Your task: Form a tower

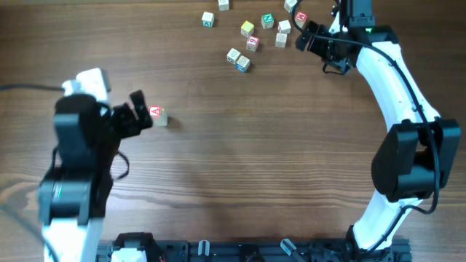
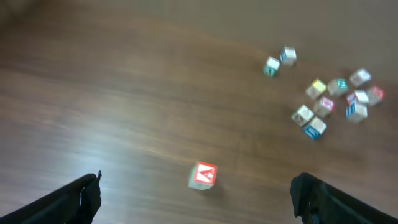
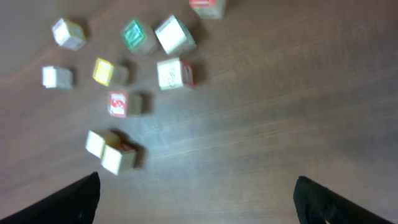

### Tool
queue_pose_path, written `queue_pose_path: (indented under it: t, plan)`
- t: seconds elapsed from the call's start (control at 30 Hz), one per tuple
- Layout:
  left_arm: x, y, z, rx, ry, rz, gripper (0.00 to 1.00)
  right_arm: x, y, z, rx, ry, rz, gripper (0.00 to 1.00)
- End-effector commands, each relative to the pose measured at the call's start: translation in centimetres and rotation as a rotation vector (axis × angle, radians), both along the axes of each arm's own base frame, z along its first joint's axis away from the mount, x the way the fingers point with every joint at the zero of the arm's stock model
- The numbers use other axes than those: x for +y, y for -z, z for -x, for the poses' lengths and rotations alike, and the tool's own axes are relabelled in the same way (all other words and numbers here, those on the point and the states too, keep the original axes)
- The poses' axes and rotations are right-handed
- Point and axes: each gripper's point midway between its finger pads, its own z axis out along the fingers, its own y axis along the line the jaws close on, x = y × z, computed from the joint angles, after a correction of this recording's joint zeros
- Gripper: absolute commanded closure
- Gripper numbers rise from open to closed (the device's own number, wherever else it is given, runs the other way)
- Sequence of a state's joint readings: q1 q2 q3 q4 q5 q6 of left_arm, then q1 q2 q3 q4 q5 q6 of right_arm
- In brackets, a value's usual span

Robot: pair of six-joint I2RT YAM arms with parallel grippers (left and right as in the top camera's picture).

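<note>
- The tower [image 1: 155, 114] stands on the left part of the table [image 1: 240, 160], well apart from the loose cubes. Its top face is white with a red mark, and a pale yellowish cube shows beneath.
- The left pincer [image 1: 140, 110] is spread wide and holds nothing. In the left wrist view its two dark fingertips [image 2: 87, 194] sit far to either side of the tower, touching neither face.
- The right pincer [image 3: 196, 186] is also wide and empty. It hangs at the near edge of the cluster of loose letter cubes [image 1: 251, 36] at the far side of the table.
- Step in hand, as I judge it: the stack stands free, so the work is between placements and a further cube must be fetched.
- The next move calls for picking a cube with bare table on two sides. Several lie touching or just beside one another, such as the pair [image 3: 109, 150] nearest the right pincer.
- That cube must then be carried across and set squarely on the red-marked face, and let go gently, since the stack is small and could be knocked over.
- Count: two arms, two pincers, one tower.
- The tower shows two cubes; I cannot tell whether there are more.
- Loose cubes: I count eleven overhead, two of them at the picture's top edge. The right wrist view shows ten.
</note>
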State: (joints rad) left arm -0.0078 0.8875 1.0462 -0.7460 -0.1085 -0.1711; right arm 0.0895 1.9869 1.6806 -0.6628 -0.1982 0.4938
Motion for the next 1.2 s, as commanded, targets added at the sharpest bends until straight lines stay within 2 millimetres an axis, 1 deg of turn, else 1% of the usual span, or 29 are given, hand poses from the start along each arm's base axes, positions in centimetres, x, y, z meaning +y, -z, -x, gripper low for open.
queue_pose_path:
  t: [0.0, 0.03, 0.07, 0.1, 0.13, 0.17, 0.2, 0.23, 0.27, 0.3, 0.33, 0.37, 0.4, 0.43, 0.47, 0.5, 0.57, 0.63, 0.67, 0.7, 0.73, 0.8, 0.83, 0.9, 0.93, 0.97, 1.0, 1.1, 1.17]
  plan:
    - [1.7, -2.2, 3.6, -0.057, -0.091, -0.030, 0.00, -0.1, -0.1, -1.3, -0.046, 0.016, 0.007, 0.00]
    - [1.7, -1.9, 4.5, -0.041, -0.091, -0.030, 0.00, 0.1, 0.0, -1.0, -0.035, 0.006, -0.003, 0.00]
    - [1.7, -1.4, 5.3, -0.014, -0.090, -0.031, 0.00, 0.4, 0.5, -0.2, 0.004, -0.006, -0.018, 0.00]
    - [1.7, -0.9, 5.7, 0.010, -0.090, -0.032, 0.00, 0.3, 0.8, 0.2, 0.026, -0.006, -0.016, 0.00]
    - [1.7, 0.2, 6.5, 0.067, -0.089, -0.035, 0.00, 0.4, 0.6, 0.0, 0.015, -0.006, -0.017, 0.00]
    - [1.7, 0.6, 6.8, 0.085, -0.088, -0.035, 0.00, 0.5, 0.6, 0.1, 0.017, -0.011, -0.025, 0.00]
    - [1.7, 1.1, 7.2, 0.112, -0.088, -0.037, 0.00, 1.0, 0.8, 0.6, 0.042, -0.029, -0.049, 0.00]
    - [1.7, 1.4, 7.4, 0.128, -0.087, -0.038, 0.00, 1.2, 1.1, 1.3, 0.073, -0.037, -0.061, 0.11]
    - [1.7, 1.6, 7.6, 0.142, -0.087, -0.038, 0.00, 2.3, 1.4, 2.5, 0.125, -0.068, -0.105, 0.45]
    - [1.7, 1.7, 7.7, 0.145, -0.086, -0.038, 0.00, 4.0, 1.8, 3.9, 0.174, -0.118, -0.164, 0.69]
    - [1.7, 1.7, 7.7, 0.145, -0.087, -0.038, 0.00, 6.4, 2.8, 5.6, 0.224, -0.176, -0.199, 0.73]
    - [1.7, 1.7, 7.7, 0.145, -0.087, -0.038, 0.00, 7.7, 3.6, 6.3, 0.237, -0.203, -0.191, 0.76]
    - [1.7, 1.7, 7.7, 0.145, -0.087, -0.038, 0.00, 10.2, 5.2, 7.5, 0.239, -0.261, -0.186, 0.83]
    - [1.7, 1.7, 7.7, 0.145, -0.087, -0.038, 0.00, 11.8, 5.9, 8.1, 0.225, -0.299, -0.184, 0.91]
    - [1.7, 1.7, 7.7, 0.145, -0.087, -0.038, 0.00, 14.9, 6.9, 8.8, 0.173, -0.372, -0.185, 0.96]
    - [1.7, 1.7, 7.7, 0.145, -0.087, -0.038, 0.00, 17.3, 7.0, 9.1, 0.116, -0.428, -0.192, 0.96]
    - [1.7, 1.7, 7.7, 0.145, -0.087, -0.038, 0.00, 23.5, 6.1, 10.2, -0.035, -0.565, -0.220, 0.96]
    - [1.7, 1.7, 7.7, 0.145, -0.087, -0.038, 0.00, 27.2, 4.6, 11.0, -0.132, -0.643, -0.251, 0.96]
    - [1.7, 1.7, 7.7, 0.145, -0.087, -0.038, 0.00, 28.5, 3.9, 11.3, -0.175, -0.667, -0.254, 0.96]
    - [1.7, 1.7, 7.7, 0.145, -0.087, -0.038, 0.00, 29.5, 3.8, 11.4, -0.208, -0.664, -0.225, 0.96]
    - [1.7, 1.7, 7.7, 0.145, -0.087, -0.038, 0.00, 30.1, 4.1, 11.7, -0.224, -0.643, -0.179, 0.96]
    - [1.7, 1.7, 7.7, 0.145, -0.087, -0.038, 0.00, 31.6, 3.9, 12.2, -0.250, -0.659, -0.196, 0.96]
    - [1.7, 1.7, 7.7, 0.145, -0.087, -0.038, 0.00, 31.9, 4.1, 12.0, -0.256, -0.652, -0.207, 0.96]
    - [1.7, 1.7, 7.7, 0.145, -0.087, -0.038, 0.00, 32.1, 5.4, 11.7, -0.221, -0.609, -0.244, 0.96]
    - [1.7, 1.7, 7.7, 0.145, -0.087, -0.038, 0.00, 32.4, 6.9, 11.7, -0.164, -0.595, -0.308, 0.96]
    - [1.7, 1.7, 7.7, 0.145, -0.087, -0.038, 0.00, 32.7, 7.3, 11.8, -0.138, -0.597, -0.364, 0.96]
    - [1.7, 1.7, 7.7, 0.145, -0.087, -0.038, 0.00, 33.5, 7.2, 12.3, -0.120, -0.640, -0.440, 0.96]
    - [1.7, 1.7, 7.7, 0.145, -0.087, -0.038, 0.00, 34.0, 7.5, 13.2, -0.062, -0.647, -0.498, 0.96]
    - [1.7, 1.7, 7.7, 0.145, -0.087, -0.038, 0.00, 34.2, 8.1, 13.5, -0.026, -0.639, -0.517, 0.96]
